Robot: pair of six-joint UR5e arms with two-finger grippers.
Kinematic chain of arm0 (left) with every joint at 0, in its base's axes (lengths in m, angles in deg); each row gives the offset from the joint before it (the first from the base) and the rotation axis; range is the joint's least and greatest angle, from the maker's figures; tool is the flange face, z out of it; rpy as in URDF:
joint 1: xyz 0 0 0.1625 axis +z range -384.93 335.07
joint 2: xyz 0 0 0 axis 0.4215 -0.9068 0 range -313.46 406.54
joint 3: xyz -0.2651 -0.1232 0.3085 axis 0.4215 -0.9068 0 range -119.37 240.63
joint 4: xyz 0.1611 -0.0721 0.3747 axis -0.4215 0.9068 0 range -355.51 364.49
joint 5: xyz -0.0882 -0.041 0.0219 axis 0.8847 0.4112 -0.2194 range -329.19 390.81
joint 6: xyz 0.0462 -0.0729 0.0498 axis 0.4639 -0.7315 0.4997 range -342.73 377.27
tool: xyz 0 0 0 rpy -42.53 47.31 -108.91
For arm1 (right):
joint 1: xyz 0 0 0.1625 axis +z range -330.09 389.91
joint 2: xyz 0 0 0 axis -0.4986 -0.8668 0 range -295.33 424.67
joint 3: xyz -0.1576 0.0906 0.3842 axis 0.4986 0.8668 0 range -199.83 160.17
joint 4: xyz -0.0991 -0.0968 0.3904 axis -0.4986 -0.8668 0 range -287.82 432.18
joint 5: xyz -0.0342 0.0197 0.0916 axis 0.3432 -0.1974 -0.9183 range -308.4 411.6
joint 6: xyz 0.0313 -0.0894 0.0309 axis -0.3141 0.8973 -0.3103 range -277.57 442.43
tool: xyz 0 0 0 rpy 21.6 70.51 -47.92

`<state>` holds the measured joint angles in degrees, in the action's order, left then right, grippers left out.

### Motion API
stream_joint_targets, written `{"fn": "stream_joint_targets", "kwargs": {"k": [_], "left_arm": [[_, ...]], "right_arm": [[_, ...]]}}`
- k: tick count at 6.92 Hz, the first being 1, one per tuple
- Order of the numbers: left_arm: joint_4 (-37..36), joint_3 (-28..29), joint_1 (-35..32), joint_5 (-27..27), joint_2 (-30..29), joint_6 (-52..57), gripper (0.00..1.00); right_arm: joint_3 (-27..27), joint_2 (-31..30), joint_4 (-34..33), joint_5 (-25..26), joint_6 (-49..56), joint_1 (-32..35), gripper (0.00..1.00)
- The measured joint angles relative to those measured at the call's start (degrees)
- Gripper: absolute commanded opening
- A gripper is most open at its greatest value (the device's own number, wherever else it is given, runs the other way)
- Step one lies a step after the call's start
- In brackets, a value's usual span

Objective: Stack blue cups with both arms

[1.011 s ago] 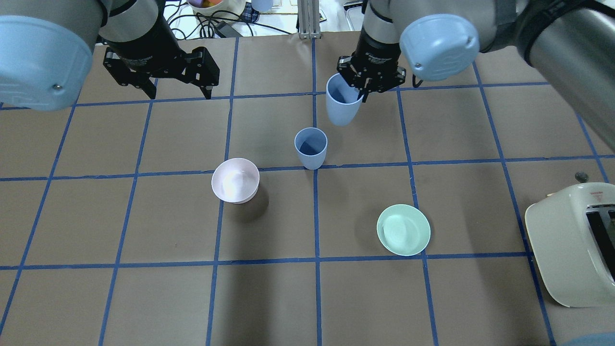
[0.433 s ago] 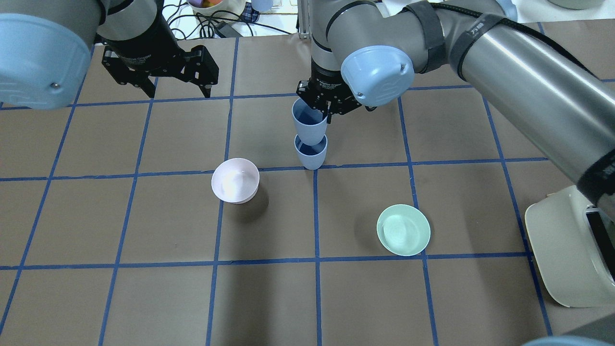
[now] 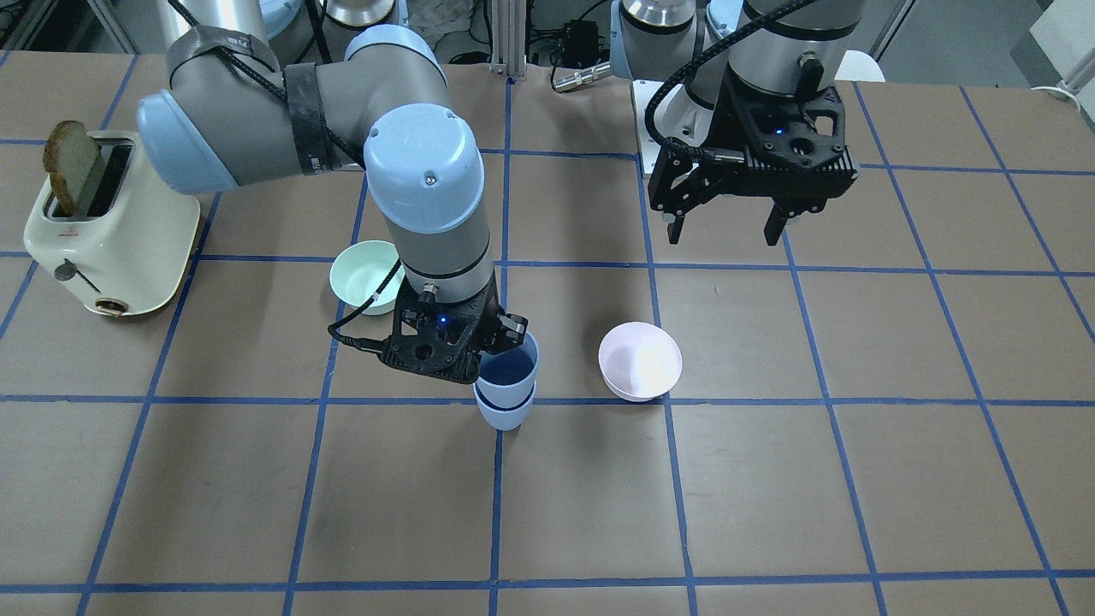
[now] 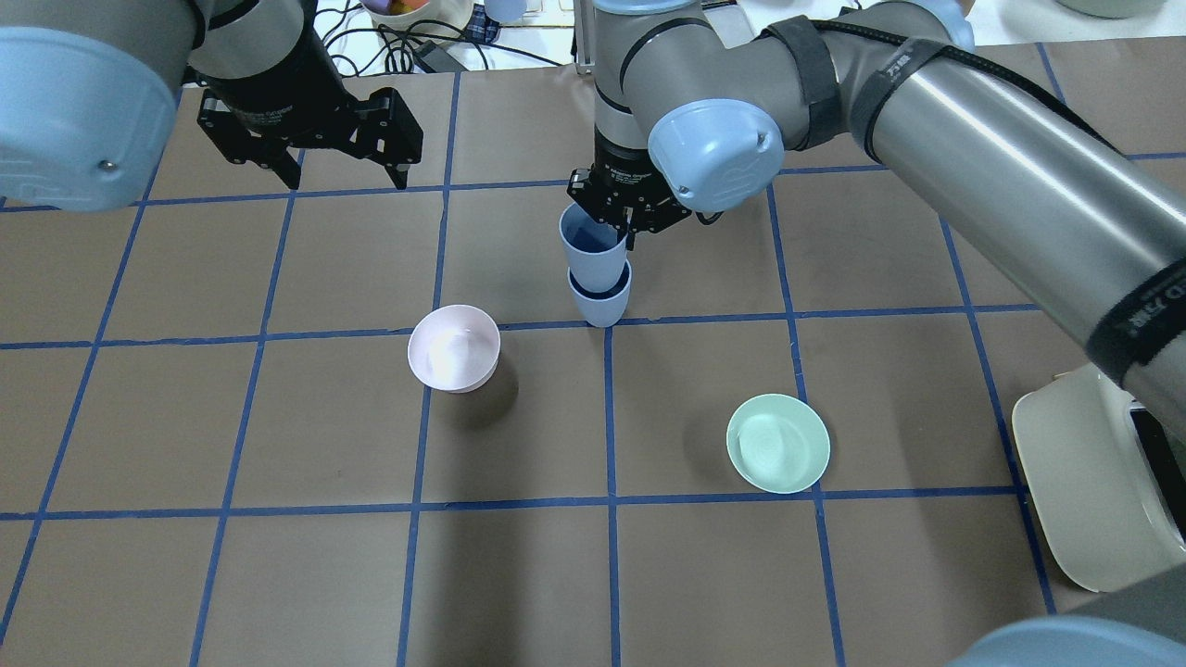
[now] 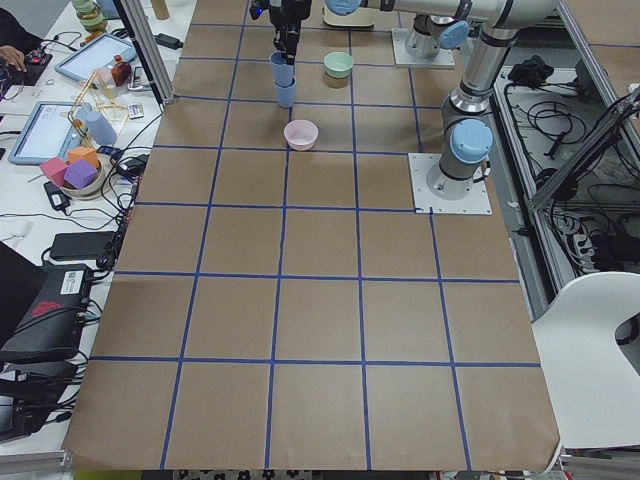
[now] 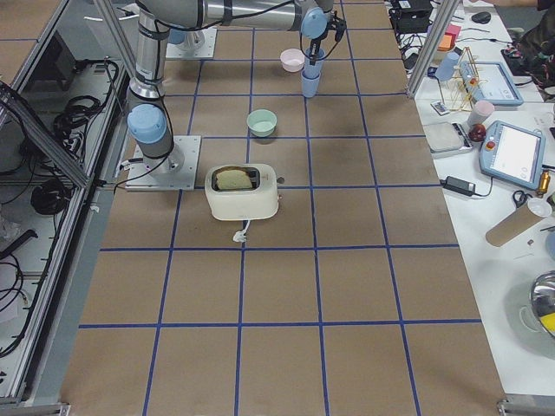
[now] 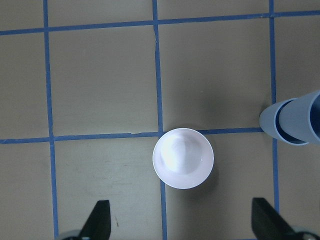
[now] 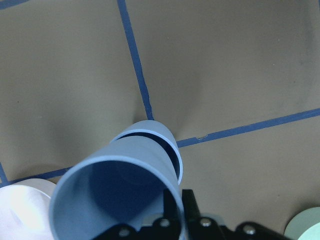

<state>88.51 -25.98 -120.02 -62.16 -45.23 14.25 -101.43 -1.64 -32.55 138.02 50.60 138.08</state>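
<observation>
Two pale blue cups stand near the table's middle. The lower cup [image 4: 604, 304] [image 3: 503, 416] rests on the table at a crossing of blue tape lines. The upper cup [image 4: 589, 252] [image 3: 510, 370] sits partly inside it, with most of its wall still above the lower rim. My right gripper [image 4: 623, 222] [image 3: 489, 349] is shut on the upper cup's rim, as the right wrist view shows [image 8: 172, 212]. My left gripper [image 4: 347, 181] [image 3: 724, 237] [image 7: 181, 225] hangs open and empty above the table, apart from the cups.
A pale pink bowl [image 4: 453, 347] [image 7: 183, 158] stands left of the cups, below my left gripper. A mint-green bowl [image 4: 777, 443] sits on the right. A cream toaster [image 4: 1093, 472] [image 3: 94, 231] holding toast stands at the table's right edge.
My right gripper carried its blue cup left, over the standing cup, and lowered it into that cup. My left arm has not moved.
</observation>
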Motion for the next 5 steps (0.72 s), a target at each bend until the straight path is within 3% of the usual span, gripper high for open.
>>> {"fn": "stream_joint_targets", "kwargs": {"k": [2, 5], "left_arm": [[0.0, 0.2, 0.0, 0.1, 0.0, 0.0, 1.00], [0.0, 0.3, 0.1, 0.1, 0.0, 0.0, 1.00]], "right_arm": [[1.3, 0.1, 0.6, 0.8, 2.7, -0.2, 0.99], [8.0, -3.8, 10.7, 7.8, 19.4, -5.8, 1.00]]}}
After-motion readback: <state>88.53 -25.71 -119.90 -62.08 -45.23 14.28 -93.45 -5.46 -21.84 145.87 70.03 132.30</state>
